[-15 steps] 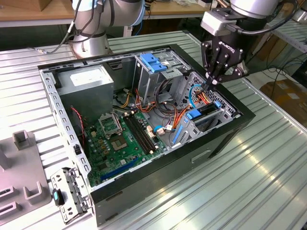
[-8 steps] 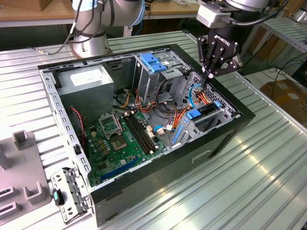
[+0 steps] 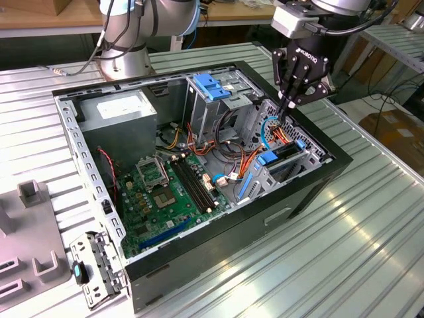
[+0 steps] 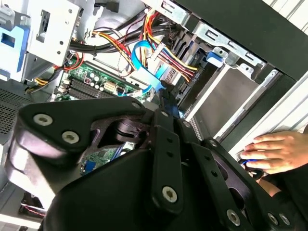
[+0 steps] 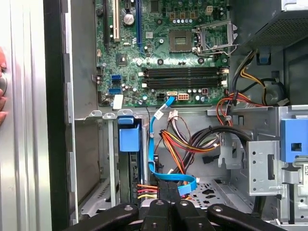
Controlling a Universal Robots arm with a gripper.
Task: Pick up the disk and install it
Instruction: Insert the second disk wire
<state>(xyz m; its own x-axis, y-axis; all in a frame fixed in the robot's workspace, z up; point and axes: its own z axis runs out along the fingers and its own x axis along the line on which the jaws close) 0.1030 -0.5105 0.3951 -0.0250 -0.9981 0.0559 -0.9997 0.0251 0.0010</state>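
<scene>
One disk [image 3: 283,152] is seen on edge in the bay at the case's [image 3: 218,232] 3 o'clock side in the exterior view, its blue rails showing at both ends. In the first wrist view its blue tab [image 5: 129,138] is seen upright just beside the bay wall. The gripper [image 3: 286,111] is lowered into the case at 2 o'clock, just above the cable bundle [image 3: 278,132] and near the disk, not touching it as far as can be told. The fingers [image 5: 169,192] are drawn together, and nothing can be made out between them; a blue cable [image 5: 153,144] is draped right by their tips.

The disk is judged to be largely seated already, so the work in hand is taken to be final seating or cabling. It would be done well if force were applied straight along the rails, with the loose wires kept out from under the tips.

A person's hand [image 4: 272,150] is rested outside the case wall and should be kept clear of the arm.
</scene>
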